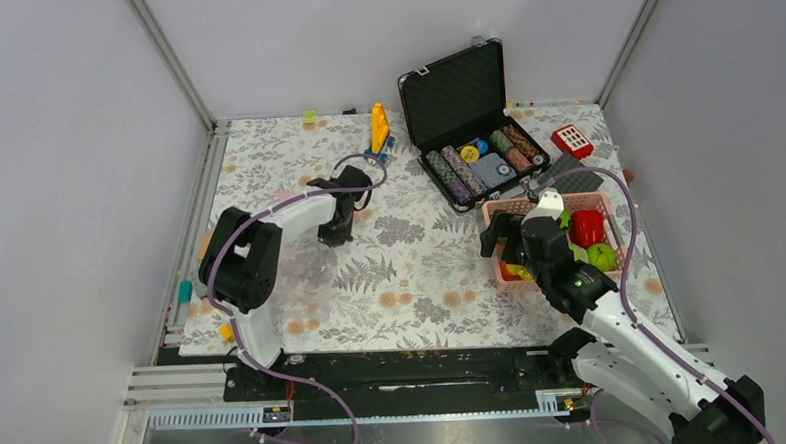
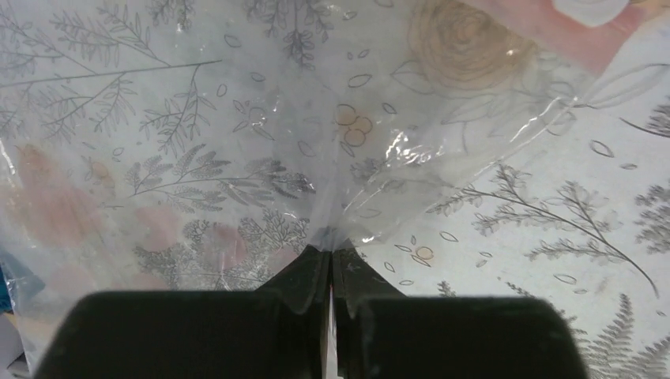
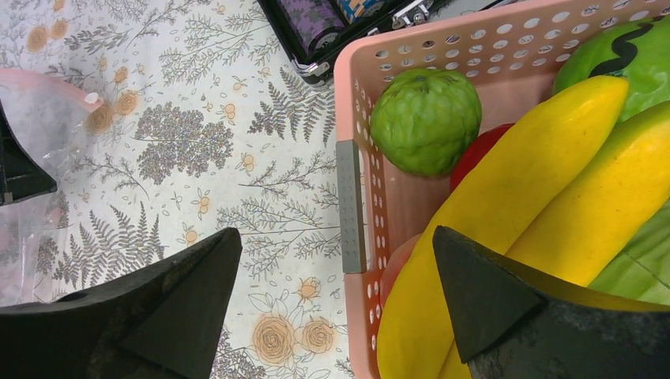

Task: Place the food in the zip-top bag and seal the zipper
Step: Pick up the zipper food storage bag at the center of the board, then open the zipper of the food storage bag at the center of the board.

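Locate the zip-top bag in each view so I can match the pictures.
Top external: zip-top bag faint, left of centre.
Left wrist: fills most of the frame, pinched.
Right wrist: left edge, zipper uppermost.
Shared landmark: left gripper, shut on it.

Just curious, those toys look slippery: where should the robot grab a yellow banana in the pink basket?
The banana: grip its middle from above, jaws across its narrow width. It seems to lie on top, slanted, and the basket wall blocks a side approach.
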Motion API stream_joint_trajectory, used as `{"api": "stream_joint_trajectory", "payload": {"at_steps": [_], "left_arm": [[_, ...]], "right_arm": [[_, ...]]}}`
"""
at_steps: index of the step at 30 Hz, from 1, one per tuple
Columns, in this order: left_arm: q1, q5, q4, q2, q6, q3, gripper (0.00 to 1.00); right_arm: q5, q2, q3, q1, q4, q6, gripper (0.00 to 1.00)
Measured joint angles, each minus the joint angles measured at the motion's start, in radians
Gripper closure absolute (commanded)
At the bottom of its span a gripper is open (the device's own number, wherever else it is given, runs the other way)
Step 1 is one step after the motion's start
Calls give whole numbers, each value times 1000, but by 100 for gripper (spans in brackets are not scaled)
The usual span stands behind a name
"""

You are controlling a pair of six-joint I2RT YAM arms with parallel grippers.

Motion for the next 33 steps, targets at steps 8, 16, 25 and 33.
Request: {"api": "stream_joint_trajectory", "payload": {"at_steps": [8,16,25,33], "left_arm": [[-223,-4,137,-282,109,-131,100],[-532,39,307,-558,207,-227,100],[-607,134,440,-695,226,-425,100],[-607,182,529,-832,226,-511,100]], "right_arm": [[-71,13,0,0,0,17,0],[-156,11,37,0,-52,101,0],[-208,-40,53,0,-86,222,0],[-307,76,97,0,-65,297,0]]}}
